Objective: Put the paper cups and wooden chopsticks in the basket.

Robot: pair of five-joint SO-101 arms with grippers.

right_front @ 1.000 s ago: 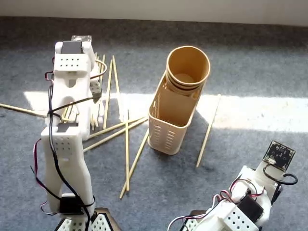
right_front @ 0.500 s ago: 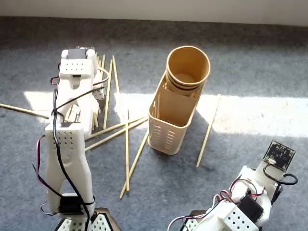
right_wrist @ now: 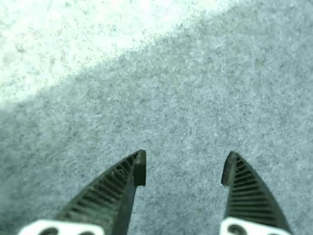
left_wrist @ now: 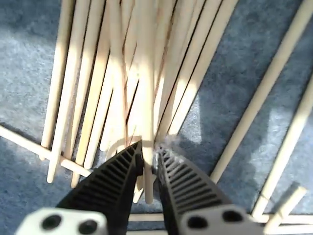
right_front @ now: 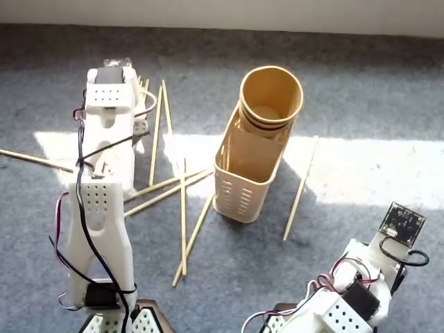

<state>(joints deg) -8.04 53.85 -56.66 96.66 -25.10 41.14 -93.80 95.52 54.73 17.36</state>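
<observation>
Stacked paper cups (right_front: 270, 97) sit inside the cream slotted basket (right_front: 243, 187) at the middle of the grey carpet. Wooden chopsticks (right_front: 183, 208) lie scattered to the basket's left, and one chopstick (right_front: 300, 189) lies to its right. My left arm (right_front: 107, 139) stretches over a bundle of chopsticks (left_wrist: 137, 73) at the far left. There my left gripper (left_wrist: 149, 152) is shut on one chopstick (left_wrist: 146, 122) of the bundle, its black fingers pinching the stick's end. My right gripper (right_wrist: 183, 169) hangs open above bare carpet at the near right.
A single chopstick (right_front: 31, 159) lies off to the far left edge. A bright sunlit band crosses the carpet (right_front: 361, 159) behind the basket. Open carpet lies to the right of the basket and at the back.
My left arm has stayed in about the same place over the chopstick bundle. The right arm has kept still.
</observation>
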